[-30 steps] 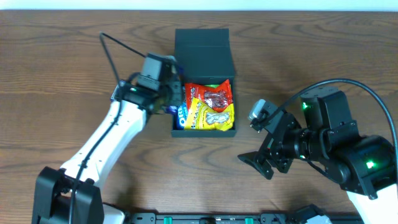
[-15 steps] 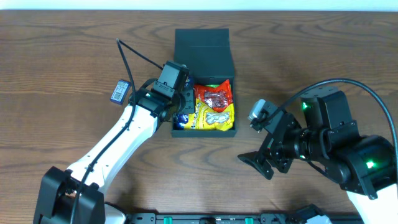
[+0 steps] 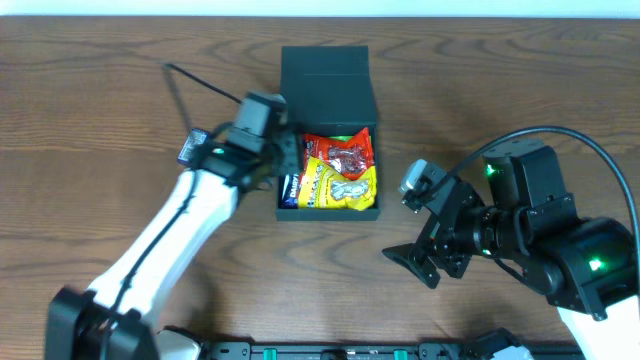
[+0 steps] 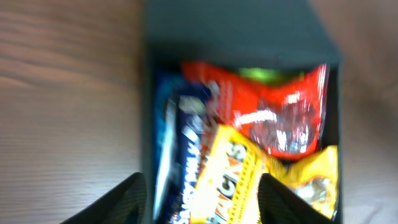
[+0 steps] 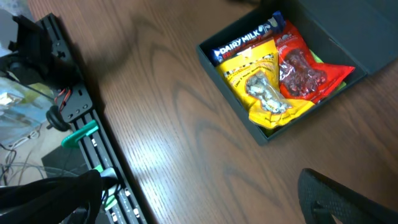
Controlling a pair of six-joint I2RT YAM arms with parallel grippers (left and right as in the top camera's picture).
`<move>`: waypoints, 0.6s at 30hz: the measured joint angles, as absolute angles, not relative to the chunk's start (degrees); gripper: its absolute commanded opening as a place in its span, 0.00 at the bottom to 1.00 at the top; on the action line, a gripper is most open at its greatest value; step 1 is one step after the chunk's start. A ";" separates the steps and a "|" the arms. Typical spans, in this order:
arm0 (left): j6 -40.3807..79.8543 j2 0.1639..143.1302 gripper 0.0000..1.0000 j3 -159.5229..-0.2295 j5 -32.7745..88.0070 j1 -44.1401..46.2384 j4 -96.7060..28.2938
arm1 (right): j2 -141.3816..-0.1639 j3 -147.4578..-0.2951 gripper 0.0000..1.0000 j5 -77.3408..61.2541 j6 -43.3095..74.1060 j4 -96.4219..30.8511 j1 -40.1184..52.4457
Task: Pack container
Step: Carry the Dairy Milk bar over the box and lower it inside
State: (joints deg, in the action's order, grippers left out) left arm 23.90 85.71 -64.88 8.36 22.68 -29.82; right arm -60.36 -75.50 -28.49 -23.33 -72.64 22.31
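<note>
The dark teal container (image 3: pixel 328 210) sits at mid-table with its flap lid (image 3: pixel 328 72) folded back. Inside lie a red packet (image 3: pixel 347 155), a yellow packet (image 3: pixel 342 186) and a blue packet (image 3: pixel 290 188) along the left wall. My left gripper (image 3: pixel 284 165) hovers over the box's left edge. The left wrist view shows the left gripper (image 4: pixel 202 208) open above the blue packet (image 4: pixel 177 149) and the yellow packet (image 4: pixel 231 177), gripping neither. My right gripper (image 3: pixel 415 260) stands open over bare table, right of the box and nearer the front edge, with the container (image 5: pixel 264 134) ahead of it.
A green packet (image 4: pixel 258 74) peeks out behind the red packet (image 4: pixel 267 109). The rail and cables (image 5: pixel 56 93) run along the table's front edge. A small blue-and-white item lies left of the box, and bare wood right of it.
My left gripper carried the blue packet over the box, opened and let it go along the left wall, then drew back a little to the left. The right arm has not moved.
</note>
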 measured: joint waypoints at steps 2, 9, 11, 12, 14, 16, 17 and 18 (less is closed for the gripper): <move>22.63 82.81 0.65 -64.88 7.79 19.73 -29.85 | -60.36 -75.50 0.99 -28.49 -23.33 -72.62 22.31; 16.21 77.49 0.68 -64.88 4.36 8.88 -30.81 | -60.36 -75.50 0.99 -28.49 -23.33 -72.64 22.31; 14.02 78.00 0.69 -64.88 2.85 6.59 -31.64 | -60.36 -75.50 0.99 -28.49 -23.33 -72.62 22.31; 12.93 78.37 0.70 -64.88 2.00 5.63 -31.77 | -60.36 -75.50 0.99 -28.47 -23.33 -72.62 22.31; 11.00 79.20 0.72 -64.88 0.56 4.29 -31.75 | -60.36 -75.50 0.99 -28.49 -23.33 -72.62 22.31; 9.47 80.31 0.72 -64.88 -0.64 3.33 -31.70 | -60.36 -75.50 0.99 -28.49 -23.33 -72.62 22.31; 8.75 81.06 0.72 -64.88 -1.13 2.85 -31.62 | -60.36 -75.50 0.99 -28.49 -23.33 -72.62 22.31; 8.03 81.84 0.71 -64.88 -1.58 2.39 -31.46 | -60.36 -75.50 0.99 -28.49 -23.33 -72.64 22.31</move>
State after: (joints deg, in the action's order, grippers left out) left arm 8.03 81.84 -64.88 -1.58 2.39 -31.46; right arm -60.36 -75.50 -28.49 -23.33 -72.64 22.31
